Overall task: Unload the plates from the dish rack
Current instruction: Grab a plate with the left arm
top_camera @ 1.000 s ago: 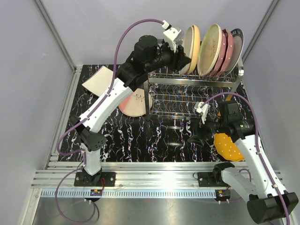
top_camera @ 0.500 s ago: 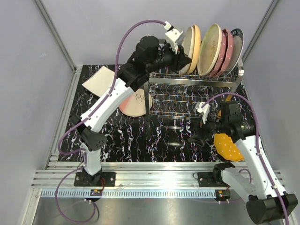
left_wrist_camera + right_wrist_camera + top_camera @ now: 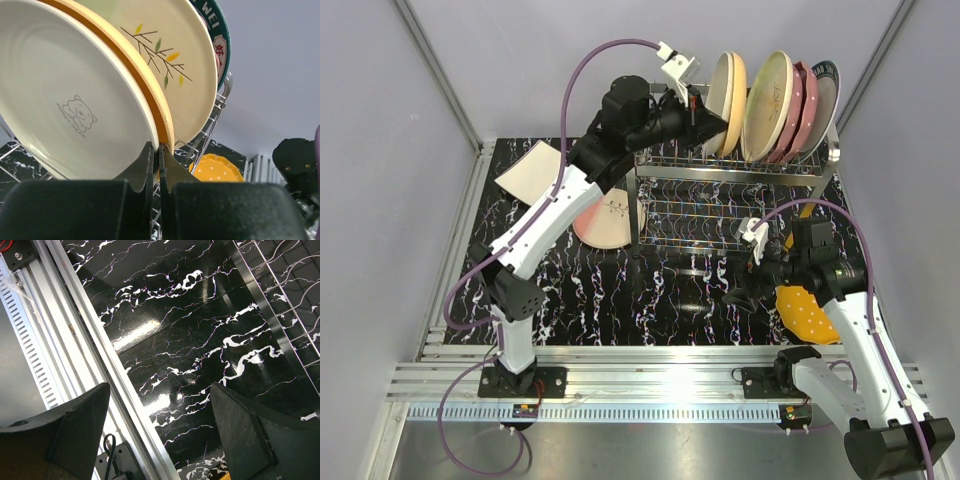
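White square plate lies flat on the bench, far left. Just right of it a pink-cream plate with a twig motif lies flat, partly under the left arm.

Left hand is up at the top tier of the dish rack, at its left end. The fingers are pinched tight on the lower rim of the white plate, which has a small bear print. That plate stands upright on edge in the tines, the leftmost in the row.

Right of it, also upright in the rack:
- yellow-orange plate, close behind it
- pale twig plate
- pink polka-dotted plate
- dark-rimmed plate, last in the row

The lower tier looks bare, wire only.

Right hand hangs over the bench in front of the rack, fingers spread wide and holding nothing. An orange dotted plate lies flat on the bench at far right, partly under the right arm.
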{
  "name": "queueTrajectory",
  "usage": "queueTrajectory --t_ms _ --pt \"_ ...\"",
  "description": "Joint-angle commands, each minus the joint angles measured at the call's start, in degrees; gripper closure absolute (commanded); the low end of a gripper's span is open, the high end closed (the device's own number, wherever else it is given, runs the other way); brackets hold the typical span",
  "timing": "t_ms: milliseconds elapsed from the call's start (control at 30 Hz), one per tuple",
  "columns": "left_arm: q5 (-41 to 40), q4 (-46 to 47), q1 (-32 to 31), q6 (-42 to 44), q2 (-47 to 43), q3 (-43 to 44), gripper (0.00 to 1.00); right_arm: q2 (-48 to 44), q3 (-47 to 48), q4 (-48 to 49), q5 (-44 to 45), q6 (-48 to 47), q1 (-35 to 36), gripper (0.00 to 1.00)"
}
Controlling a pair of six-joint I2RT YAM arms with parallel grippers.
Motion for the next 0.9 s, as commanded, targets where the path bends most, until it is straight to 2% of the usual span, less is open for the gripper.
queueTrajectory --t_ms 0,333,567,667,867 --pt "0.2 10.2 2.8 -4.6 -4.3 -2.1 1.0 -0.8 0.0 1.8 -1.8 -0.3 -0.6 0.11" --pt "0.1 18.0 5.2 -10.8 -7.1 -3.3 1.0 -0.9 0.0 1.7 -2.0 -0.4 -0.9 0.11" --pt "4.2 30.0 8.7 -26.3 -7.5 -6.2 1.0 -1.0 0.0 1.6 -2.0 -0.5 -0.9 0.11" --pt "6.0 33.5 10.0 -30.2 -7.5 -6.1 1.0 -1.0 0.0 1.6 -2.0 -0.6 -1.0 0.11" --pt "8.9 35.3 11.0 -32.1 -9.0 -5.5 1.0 -0.9 0.0 1.6 -1.9 -0.7 -1.0 0.11"
